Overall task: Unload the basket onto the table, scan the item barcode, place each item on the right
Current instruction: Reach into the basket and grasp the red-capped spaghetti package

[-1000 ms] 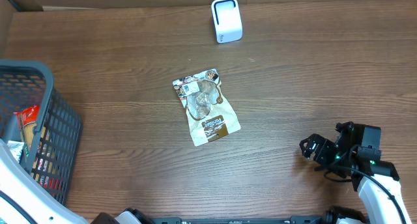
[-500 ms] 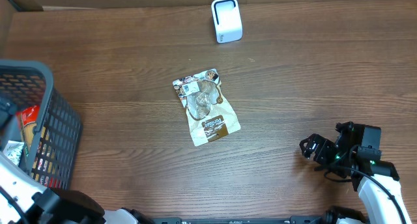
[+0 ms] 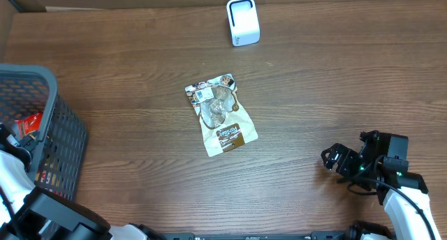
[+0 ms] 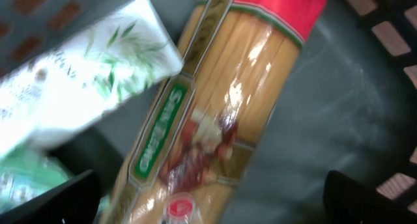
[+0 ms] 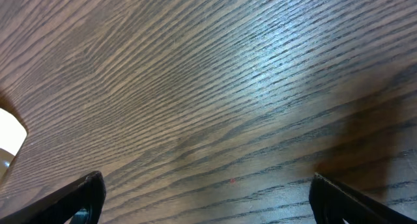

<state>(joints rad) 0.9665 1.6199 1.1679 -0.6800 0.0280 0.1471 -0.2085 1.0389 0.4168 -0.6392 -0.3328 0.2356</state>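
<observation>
- Spaghetti pack [image 4: 215, 100], by my reading the item to be scanned, is lying on the floor of the basket [image 3: 66, 139] at the left edge of the scene. Its clear film is glaring under the light, and no barcode is showing on the upturned face.
- Counter [image 3: 335, 79] of dark wood is carrying everything else.
- Grey slatted basket is holding the spaghetti and a white packet [image 4: 78, 81] printed with green leaves, which is touching or overlapping the pack at one edge. Whatever is sitting beneath them is too hidden to tell.
- Brown snack pouch [image 3: 221, 114] is lying flat in mid-counter, well apart from both arms. The views are not settling whether it is awaiting a scan or is past one.
- White scanner [image 3: 243, 21] is standing upright at the far edge, well apart from the basket.
- Left gripper [image 4: 210, 185] is hanging inside the basket right above the spaghetti, jaws spread wide and grasping nothing, so the pick-up step appears to be in hand.
- Next move is calling for a descent, a close across the pack's narrow width, a lift clear of the basket wall and a carry to the scanner. The pack needs turning until its barcode is facing the window, and the slippery film could be letting it slide.
- Right gripper [image 3: 334, 160] is idling low over bare wood at the near right, jaws released and empty.
</observation>
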